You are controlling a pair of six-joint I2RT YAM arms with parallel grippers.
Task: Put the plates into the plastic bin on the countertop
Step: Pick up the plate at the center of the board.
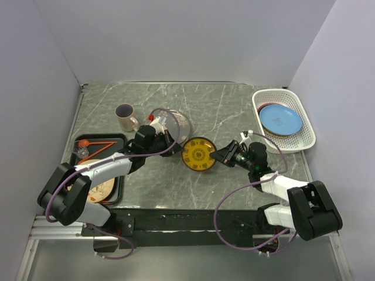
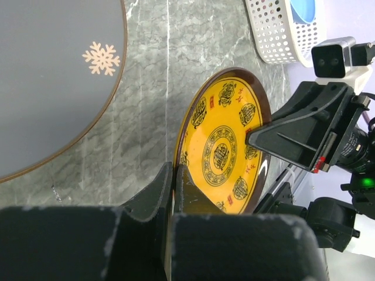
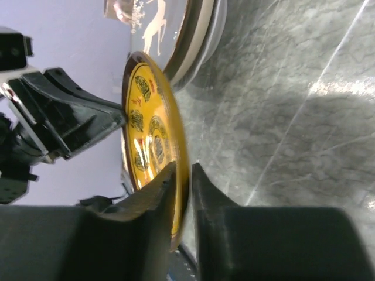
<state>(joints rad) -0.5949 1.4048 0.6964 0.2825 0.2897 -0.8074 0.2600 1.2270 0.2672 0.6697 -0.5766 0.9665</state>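
A yellow patterned plate (image 1: pixel 198 154) hangs above the middle of the countertop (image 1: pixel 228 105), held from both sides. My left gripper (image 1: pixel 183 146) is shut on its left rim (image 2: pixel 225 149), fingers pinched together (image 2: pixel 174 175). My right gripper (image 1: pixel 218 156) has its jaws closed round the opposite rim (image 3: pixel 149 134), one on each face of the plate (image 3: pixel 184 170). The white plastic bin (image 1: pixel 258 102) sits at the back right with a blue plate (image 1: pixel 280 119) inside. More plates (image 1: pixel 179 124) are stacked behind the left gripper, the top one dark with a snowflake (image 2: pixel 53 76).
A beige mug (image 1: pixel 125 117) stands at the back left. A black tray (image 1: pixel 120 140) lies along the left edge, holding a beige plate (image 1: pixel 98 190) and small orange items (image 1: pixel 88 143). White walls close in the countertop on three sides.
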